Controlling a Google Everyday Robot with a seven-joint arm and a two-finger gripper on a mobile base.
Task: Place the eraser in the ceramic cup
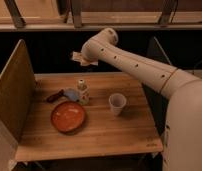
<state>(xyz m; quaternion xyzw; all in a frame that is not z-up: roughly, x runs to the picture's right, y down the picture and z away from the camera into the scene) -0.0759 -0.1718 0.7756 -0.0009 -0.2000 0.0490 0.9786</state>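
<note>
Wooden counter (99,135) scene: gripper (83,59) hangs high over back edge w/ fingers clenched on small whitish flat eraser (75,55), well apart from small white ceramic cup (117,103); risk judged: off-centre release, bar hits narrow rim, tips cup or drops near pale narrow-necked bottle (82,92).

Wooden table (104,137): orange plate (68,116), white cup (117,103), bottle (82,92), blue-headed tool (64,94)

Wood table (104,142) w/ tan side panel (15,92) at L, dark wall (49,52) behind, warm-lit band (41,12) up top.
</note>
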